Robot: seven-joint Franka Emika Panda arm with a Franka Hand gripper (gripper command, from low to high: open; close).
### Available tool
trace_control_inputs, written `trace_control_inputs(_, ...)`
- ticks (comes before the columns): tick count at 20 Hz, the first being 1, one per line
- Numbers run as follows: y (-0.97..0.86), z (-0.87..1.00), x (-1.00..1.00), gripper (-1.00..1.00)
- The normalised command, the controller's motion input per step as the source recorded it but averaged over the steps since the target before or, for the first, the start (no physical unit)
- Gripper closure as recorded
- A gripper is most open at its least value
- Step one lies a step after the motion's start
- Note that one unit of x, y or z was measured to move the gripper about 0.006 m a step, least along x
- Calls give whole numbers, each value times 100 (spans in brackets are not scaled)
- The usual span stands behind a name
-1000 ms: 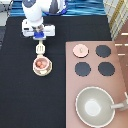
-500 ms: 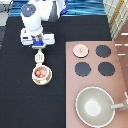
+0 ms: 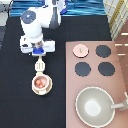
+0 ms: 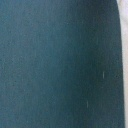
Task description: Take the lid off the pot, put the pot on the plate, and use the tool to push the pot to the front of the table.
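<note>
My gripper (image 3: 38, 53) hangs over the black table (image 3: 20, 105) at the exterior view's upper left, shut on the handle of the cream-white tool (image 3: 40, 65). The tool's slotted head points toward the view's bottom and touches the top side of the pink-beige pot (image 3: 41, 83). The uncovered pot shows its reddish-orange inside and sits on the cream-yellow plate (image 3: 32, 87). The pink lid (image 3: 80, 50) lies on the stove's upper left burner. The wrist view shows a dark blue-green surface and a pale strip down its right edge.
The brown stove top (image 3: 119, 70) fills the right side and has three uncovered black burners (image 3: 103, 51). A large grey-beige sink (image 3: 95, 106) with a faucet stands at its lower end.
The gripper and the tool have moved toward the exterior view's bottom. The pot and the plate have slid the same way ahead of the tool's head.
</note>
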Motion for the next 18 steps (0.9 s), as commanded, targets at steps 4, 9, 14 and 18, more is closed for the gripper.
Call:
trace_control_inputs(4, 0, 20, 100, 100)
trace_control_inputs(9, 0, 26, 100, 100)
trace_control_inputs(14, 0, 45, 100, 100)
trace_control_inputs(18, 1, 48, 100, 100)
